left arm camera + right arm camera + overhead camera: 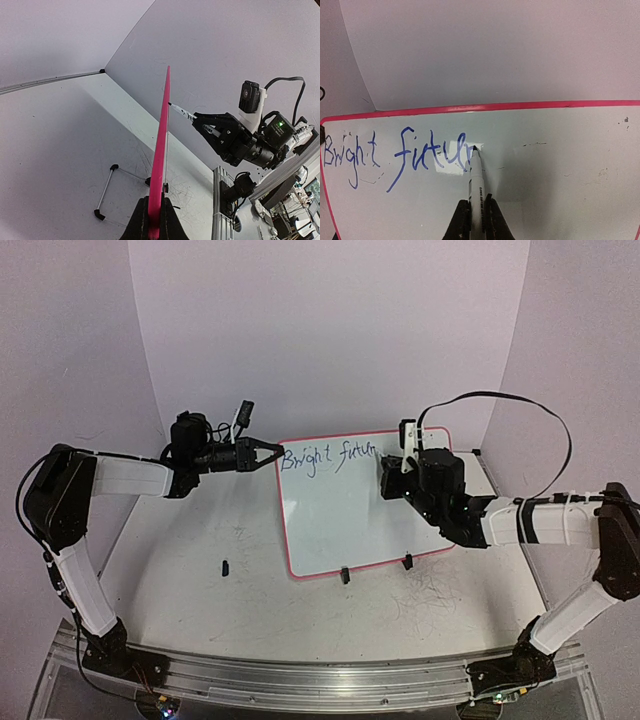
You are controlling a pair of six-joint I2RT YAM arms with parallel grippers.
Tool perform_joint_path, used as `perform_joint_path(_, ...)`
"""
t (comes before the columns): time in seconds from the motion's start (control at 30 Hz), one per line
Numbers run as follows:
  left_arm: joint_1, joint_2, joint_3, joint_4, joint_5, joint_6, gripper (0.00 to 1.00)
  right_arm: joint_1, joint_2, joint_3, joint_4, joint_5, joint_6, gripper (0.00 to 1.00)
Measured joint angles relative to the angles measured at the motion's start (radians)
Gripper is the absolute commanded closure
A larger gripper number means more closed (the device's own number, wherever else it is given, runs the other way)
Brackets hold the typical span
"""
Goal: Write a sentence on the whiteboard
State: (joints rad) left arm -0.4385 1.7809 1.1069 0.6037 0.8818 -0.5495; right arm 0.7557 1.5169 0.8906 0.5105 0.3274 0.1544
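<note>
Arms, two of them, both reaching inward over the scuffed white worktop (200, 610). The left arm comes in from the side with its forearm level. Its left pincer (274, 453) is clenched on the upper left edge of the flat white whiteboard with the pink-red rim (340, 525). In the left wrist view that pincer (155, 220) straddles the rim, and the board shows edge-on as a thin pink blade running up the picture. The right arm folds at the elbow and reaches across, with the right pincer (392, 478) over the board's upper right part. From its own wrist, the right pincer (476, 215) is clamped on a slim white marker with a dark tip (476, 175), one finger on each side of the barrel. The tip touches the board's face (560, 165).

Now the count: one board, one marker. Two small black clip feet sit on the near edge, one foot (344, 576) and a second foot (407, 562). One small dark object (225, 566) lies alone on the worktop left of the board. One blue handwritten sentence (395, 157) runs along the top. It reads "Bright futu", then a stroke the marker tip partly covers.

The print on the barrel is too small to read. From above, the marker is hidden under the right wrist.
</note>
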Motion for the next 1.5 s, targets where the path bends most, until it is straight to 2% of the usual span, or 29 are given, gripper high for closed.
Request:
perform_joint_path(0.5, -0.001, -0.001, 0.000, 0.000, 0.003, 0.003, 1.00, -0.009, -0.069, -0.054, 0.005, -0.045, 0.000, 1.00)
perform_joint_path(1.5, -0.002, -0.001, 0.000, -0.002, -0.002, 0.003, 1.00, -0.011, -0.009, -0.023, 0.026, 0.020, 0.002, 1.00)
